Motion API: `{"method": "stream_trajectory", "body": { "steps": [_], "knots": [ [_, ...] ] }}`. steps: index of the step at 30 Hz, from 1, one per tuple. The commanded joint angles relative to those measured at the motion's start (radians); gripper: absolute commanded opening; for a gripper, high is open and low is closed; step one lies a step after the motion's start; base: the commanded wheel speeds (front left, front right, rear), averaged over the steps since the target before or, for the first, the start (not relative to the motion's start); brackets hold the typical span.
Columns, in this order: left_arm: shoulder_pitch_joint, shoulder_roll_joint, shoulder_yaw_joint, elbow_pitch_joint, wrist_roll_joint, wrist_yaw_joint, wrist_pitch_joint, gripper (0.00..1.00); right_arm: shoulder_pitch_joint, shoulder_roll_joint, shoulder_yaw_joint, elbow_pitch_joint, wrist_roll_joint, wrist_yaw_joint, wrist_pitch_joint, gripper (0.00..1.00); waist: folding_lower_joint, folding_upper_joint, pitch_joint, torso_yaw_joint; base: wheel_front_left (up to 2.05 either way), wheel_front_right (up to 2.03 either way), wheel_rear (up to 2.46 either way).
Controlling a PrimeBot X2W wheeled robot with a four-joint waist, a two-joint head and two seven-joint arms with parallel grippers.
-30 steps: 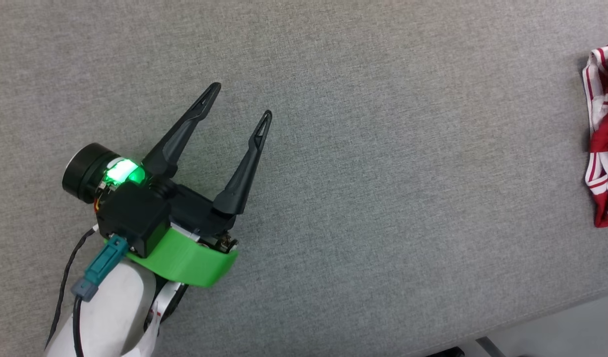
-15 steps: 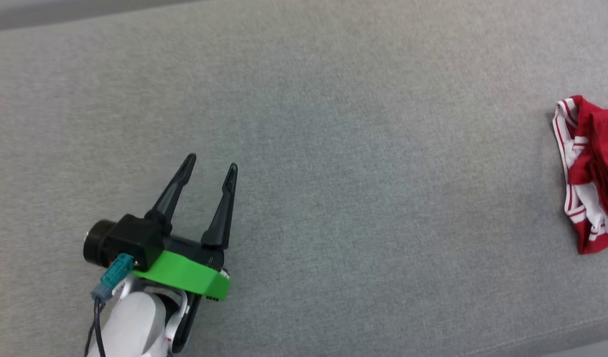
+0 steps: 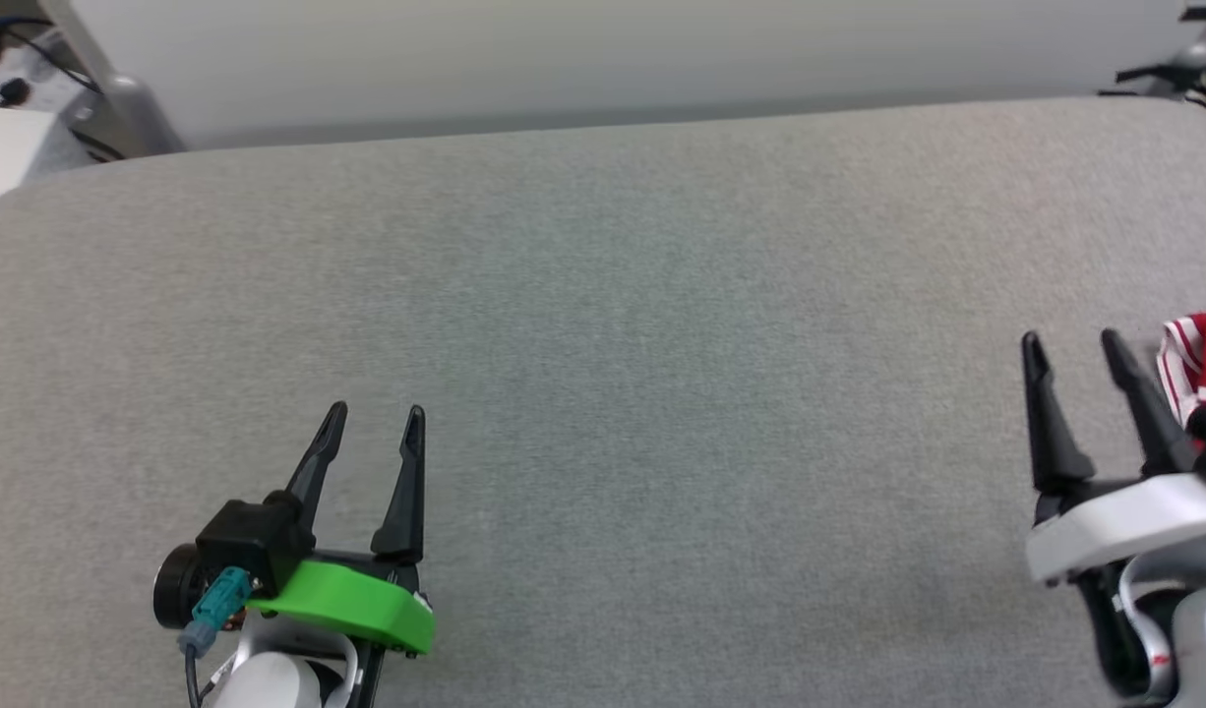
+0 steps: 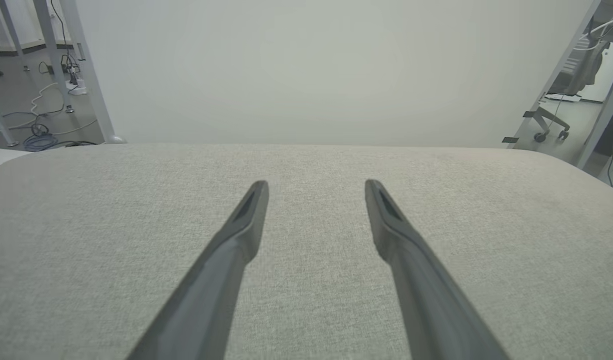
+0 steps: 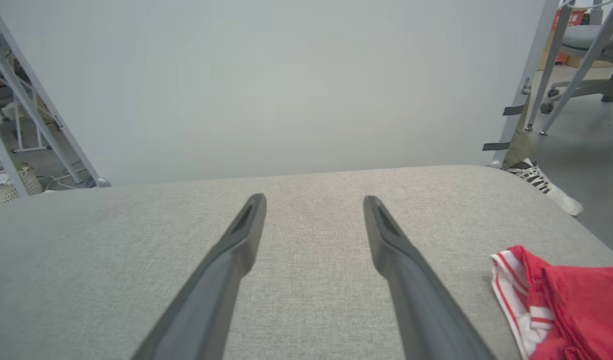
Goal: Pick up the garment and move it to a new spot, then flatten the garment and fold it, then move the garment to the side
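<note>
At the lower left of the head view, the left gripper (image 3: 376, 411) is poised over the grey fabric table (image 3: 662, 344) with its jaws spread and nothing between them. At the lower right, the right gripper (image 3: 1070, 338) stands just as wide and just as empty. The garment (image 3: 1198, 359), a bunched red jersey with red-and-white striped trim, lies on the table at the frame's right edge; in the lower right of the right wrist view it sits near that gripper's outer finger but apart from it. Beyond the table's far edge rises a pale panel (image 3: 564, 59), with a black-and-white sneaker (image 5: 541, 182) on the floor and an office chair (image 5: 586, 35) at the upper right of the right wrist view.
</note>
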Motion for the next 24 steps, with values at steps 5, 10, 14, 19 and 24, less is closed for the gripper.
{"method": "stream_trajectory", "body": {
  "steps": [5,10,14,19,24],
  "knots": [
    [0.041,-0.036,0.029,0.018,0.041,-0.003,-0.006,1.0,0.064,0.049,0.023,0.038,-0.007,-0.001,-0.076,1.0,0.0001,0.0,-0.067,0.069,0.0,0.0,0.0],
    [0.06,-0.065,0.067,0.026,0.085,0.003,-0.006,1.0,0.083,0.07,0.046,0.082,-0.016,-0.001,-0.111,1.0,0.0001,0.0,-0.077,0.075,0.0,0.0,0.0],
    [0.065,-0.083,0.091,0.025,0.114,-0.007,-0.006,1.0,0.081,0.077,0.051,0.099,-0.016,-0.001,-0.123,1.0,0.0001,0.0,-0.077,0.075,0.0,0.0,0.0],
    [0.066,-0.104,0.112,0.01,0.141,-0.024,-0.006,1.0,0.071,0.079,0.051,0.104,-0.021,-0.001,-0.131,1.0,0.0001,0.0,-0.074,0.074,0.0,0.0,0.0],
    [0.069,-0.119,0.133,0.011,0.157,-0.041,-0.006,1.0,0.07,0.078,0.052,0.108,-0.023,-0.001,-0.135,1.0,0.0001,0.0,-0.075,0.072,0.0,0.0,0.0]
  ]
}}
